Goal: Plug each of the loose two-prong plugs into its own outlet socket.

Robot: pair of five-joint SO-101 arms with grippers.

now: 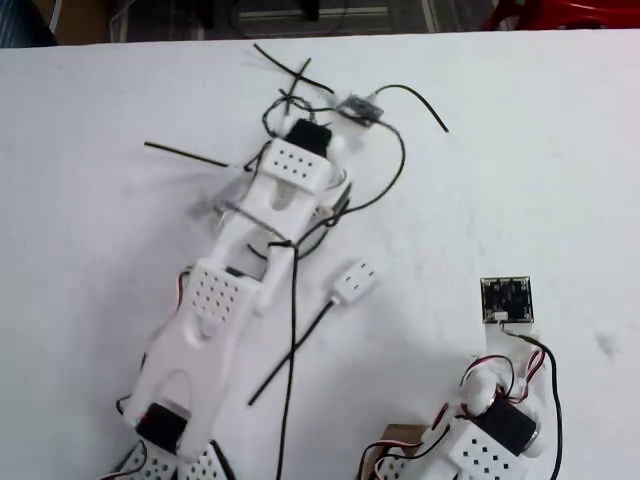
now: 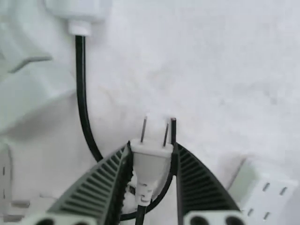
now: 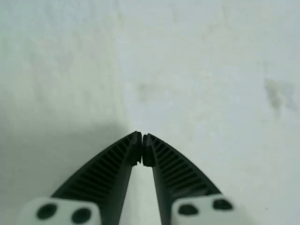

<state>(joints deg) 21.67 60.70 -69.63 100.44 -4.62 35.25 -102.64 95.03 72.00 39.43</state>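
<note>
Plug (image 2: 149, 164) with two prongs is pinched in the left hand (image 2: 152, 152), over the white worktop (image 2: 225, 70). It should line its prongs up with the slots of the outlet socket (image 2: 265, 187) nearby, then push straight in. Right hand (image 3: 141, 150) is pressed together, holding nothing. Black cords (image 1: 293, 330) lie across the worktop

Sockets, one plug (image 2: 149, 161), no tools
</note>
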